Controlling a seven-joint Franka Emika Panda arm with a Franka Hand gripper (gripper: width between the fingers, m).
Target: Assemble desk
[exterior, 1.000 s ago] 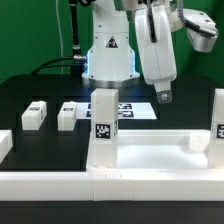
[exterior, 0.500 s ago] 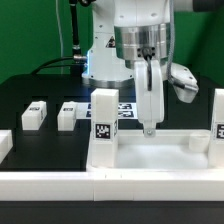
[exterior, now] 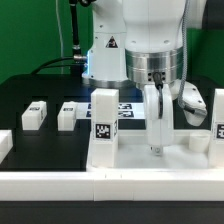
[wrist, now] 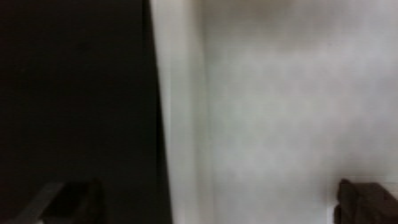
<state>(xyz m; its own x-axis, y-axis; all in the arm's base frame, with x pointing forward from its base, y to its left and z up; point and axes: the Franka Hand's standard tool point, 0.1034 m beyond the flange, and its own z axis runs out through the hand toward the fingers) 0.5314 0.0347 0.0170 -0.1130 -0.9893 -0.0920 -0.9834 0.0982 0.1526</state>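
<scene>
The white desk top (exterior: 150,158) lies at the front of the black table, rim up. One white tagged leg (exterior: 104,126) stands upright at its near-left corner, and another (exterior: 218,116) stands at the exterior view's right edge. Two loose tagged legs (exterior: 34,115) (exterior: 68,115) lie on the table to the left. My gripper (exterior: 157,148) hangs low over the desk top's back part, between the two upright legs. In the wrist view my gripper (wrist: 217,205) is open and empty, its fingertips (wrist: 365,198) wide apart astride the white desk top's rim.
The marker board (exterior: 130,108) lies flat behind the desk top, by the robot base (exterior: 108,60). A long white rail-like border (exterior: 110,186) runs along the front. A small white block (exterior: 200,140) sits at the desk top's back right. The black table (wrist: 71,100) also shows in the wrist view.
My gripper has come down from the upper right and moved forward, turning as it went, until it is low over the desk top. The parts have not moved.
</scene>
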